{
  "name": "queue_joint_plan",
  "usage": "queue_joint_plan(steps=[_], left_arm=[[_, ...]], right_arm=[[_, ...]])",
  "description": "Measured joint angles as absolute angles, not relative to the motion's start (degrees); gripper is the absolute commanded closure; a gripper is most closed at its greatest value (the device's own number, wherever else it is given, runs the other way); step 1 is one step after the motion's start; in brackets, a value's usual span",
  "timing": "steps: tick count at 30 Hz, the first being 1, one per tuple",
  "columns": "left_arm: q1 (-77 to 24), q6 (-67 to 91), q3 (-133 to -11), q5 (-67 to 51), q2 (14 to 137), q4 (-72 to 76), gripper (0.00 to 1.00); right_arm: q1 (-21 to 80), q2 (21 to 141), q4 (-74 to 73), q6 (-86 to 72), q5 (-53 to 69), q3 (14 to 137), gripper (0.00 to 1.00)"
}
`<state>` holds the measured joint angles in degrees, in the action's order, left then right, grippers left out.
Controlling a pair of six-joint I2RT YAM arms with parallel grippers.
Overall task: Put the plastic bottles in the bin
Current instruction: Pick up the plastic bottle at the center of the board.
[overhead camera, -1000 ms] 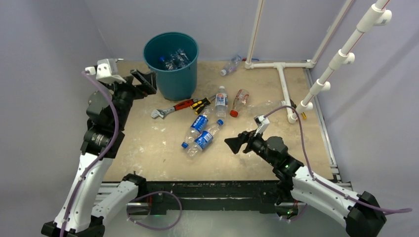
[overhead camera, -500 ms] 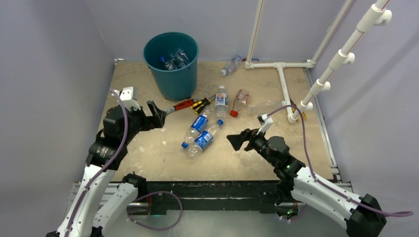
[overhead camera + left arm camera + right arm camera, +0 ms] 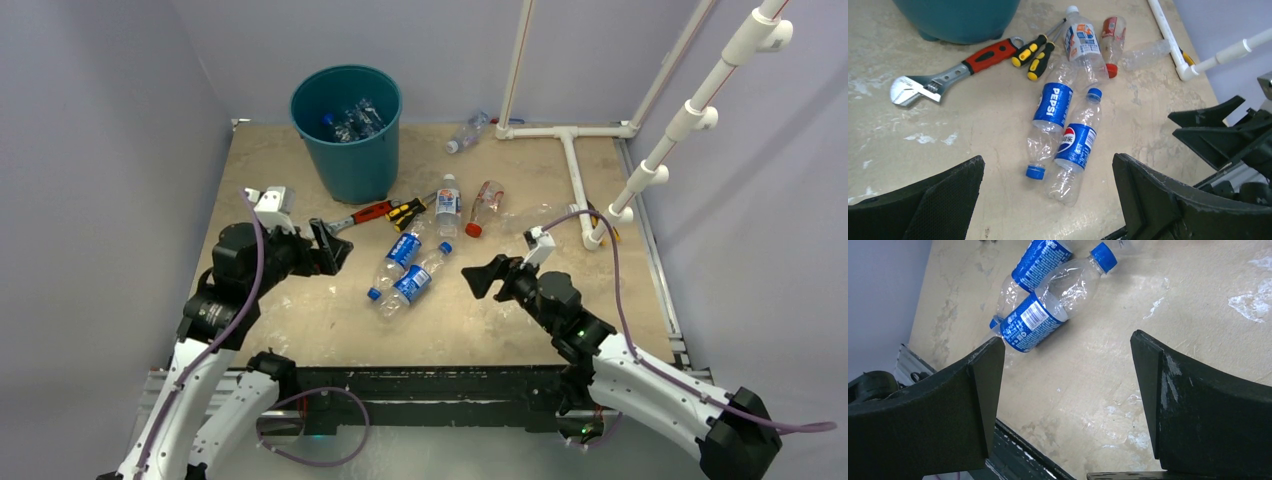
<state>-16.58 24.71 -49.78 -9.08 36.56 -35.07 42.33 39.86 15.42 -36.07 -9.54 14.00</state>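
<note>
— Left gripper (image 3: 330,247), condition?

— Jaws wide, nothing in them. A second ago it stood up beside the bin (image 3: 350,165). It has since swung down and inward, and now hangs well above the table (image 3: 290,310), just beside the head of the wrench (image 3: 340,222).

— Significance?

— In my judgement, one delivery is finished and the next pick-up has begun (several bottles (image 3: 350,120) already lie in the bin). Its camera faces the blue-labelled bottles (image 3: 408,268), two lying side by side at mid-table.

— Right gripper (image 3: 478,280)?

— Also wide and empty. It has crept slightly away from that same pair on the opposite side.

— Outstanding items?

— Four besides the pair: a white-capped bottle (image 3: 447,203), a red-capped bottle (image 3: 485,207), a clear bottle (image 3: 540,213) against the pipe frame (image 3: 575,165), and a far bottle (image 3: 467,132) at the back edge.

— Clearance?

— Bare board on both sides of the pair. The wrench and screwdrivers (image 3: 405,211) lie close behind it. My main concern is two arms close to one spot.
</note>
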Motion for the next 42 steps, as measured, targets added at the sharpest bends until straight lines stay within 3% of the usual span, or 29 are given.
queue_joint_plan(steps=[5,9,14,21,34,38,42], left_arm=[[-20.8,26.7,-43.9,-9.9,38.2,-29.9,0.01],[-34.6,28.3,-42.7,-2.9,43.9,-26.6,0.01],[-49.6,29.8,-42.4,8.2,50.2,-21.7,0.01],[-50.5,34.5,-35.9,16.5,51.3,-14.6,0.01],[-50.5,40.6,-28.1,14.2,52.9,-7.2,0.07],[-50.5,40.4,-28.7,12.5,56.8,-4.7,0.07],[-50.6,39.0,-31.9,11.9,64.6,-5.6,0.07]], right_arm=[[42.3,38.5,12.4,-37.7,-12.3,15.8,0.07],[42.3,38.0,11.0,-39.1,-13.2,15.9,0.09],[42.3,45.7,11.2,-40.0,-13.8,16.9,0.15],[42.5,60.5,17.6,-42.7,-8.1,19.4,0.15],[43.1,76.8,36.1,-55.0,-1.3,19.9,0.17],[43.6,76.8,37.1,-57.5,-2.0,19.6,0.16],[43.8,69.2,36.2,-58.0,-3.8,16.7,0.15]])
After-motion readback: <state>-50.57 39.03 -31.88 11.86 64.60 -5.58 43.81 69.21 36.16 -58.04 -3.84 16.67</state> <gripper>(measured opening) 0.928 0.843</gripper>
